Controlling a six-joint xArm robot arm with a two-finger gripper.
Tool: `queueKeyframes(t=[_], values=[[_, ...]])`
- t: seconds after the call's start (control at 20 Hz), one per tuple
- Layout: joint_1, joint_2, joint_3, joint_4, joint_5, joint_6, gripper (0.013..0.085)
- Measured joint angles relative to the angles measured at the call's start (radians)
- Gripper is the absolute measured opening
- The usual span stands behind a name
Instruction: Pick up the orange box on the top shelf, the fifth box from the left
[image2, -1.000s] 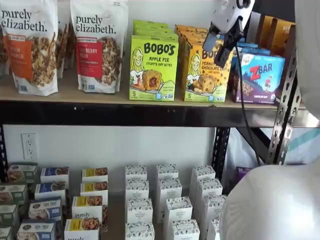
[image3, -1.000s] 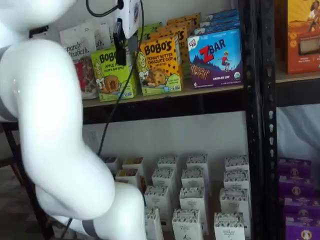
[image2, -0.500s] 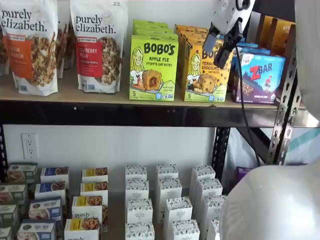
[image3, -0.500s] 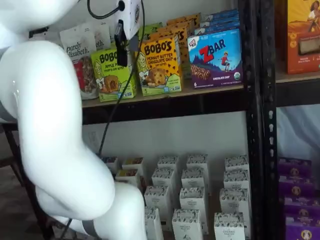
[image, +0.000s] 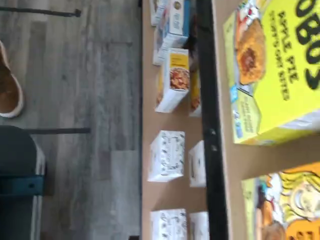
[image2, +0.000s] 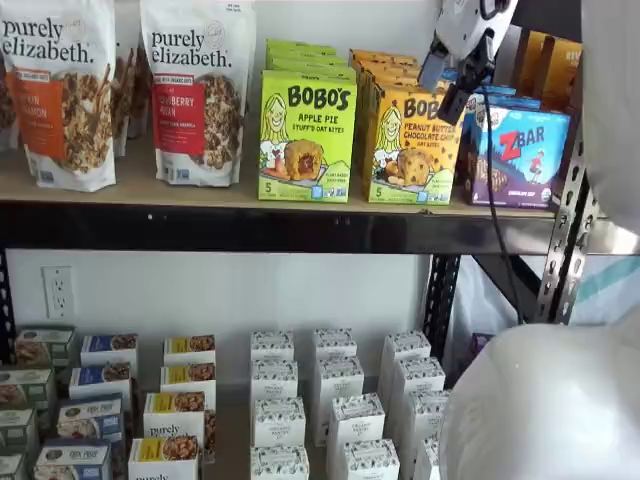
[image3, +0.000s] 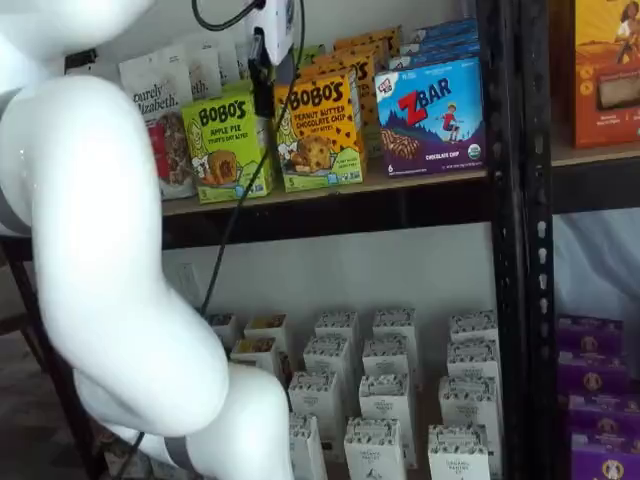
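Observation:
The orange box (image2: 412, 145) says BOBO'S Peanut Butter Chocolate Chip and stands upright at the front of the top shelf (image2: 200, 195), between the lime-green Apple Pie box (image2: 306, 135) and the blue ZBar box (image2: 520, 152). It shows in both shelf views (image3: 320, 130), and its corner shows in the wrist view (image: 285, 205). My gripper (image2: 445, 85) hangs in front of the orange box's upper right corner, not touching it. A gap shows between its two black fingers, and they hold nothing. In a shelf view only one black finger (image3: 262, 62) shows, side-on.
Granola bags (image2: 197, 90) stand at the shelf's left. More orange and green boxes stand in rows behind the front ones. A black upright (image2: 565, 230) rises right of the ZBar box. Small white boxes (image2: 335, 400) fill the lower shelf. My white arm (image3: 110, 250) fills the foreground.
The gripper has moved a little up and to the right, from the orange box's upper middle toward its upper right corner. The boxes have not moved.

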Motion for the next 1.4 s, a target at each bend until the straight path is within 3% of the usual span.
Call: queueKeyframes(t=[0.45,0.65,1.05,1.4], values=[[0.006,-0.005,0.028,-0.046,-0.150,-0.019,0.0850],[0.024,0.019,0.005,-0.106,-0.172,-0.019,0.0850],[0.072,0.087,-0.081,-0.225,-0.136,0.001,0.0850],[0.094,0.151,-0.145,-0.241,-0.082,0.021,0.0850]])
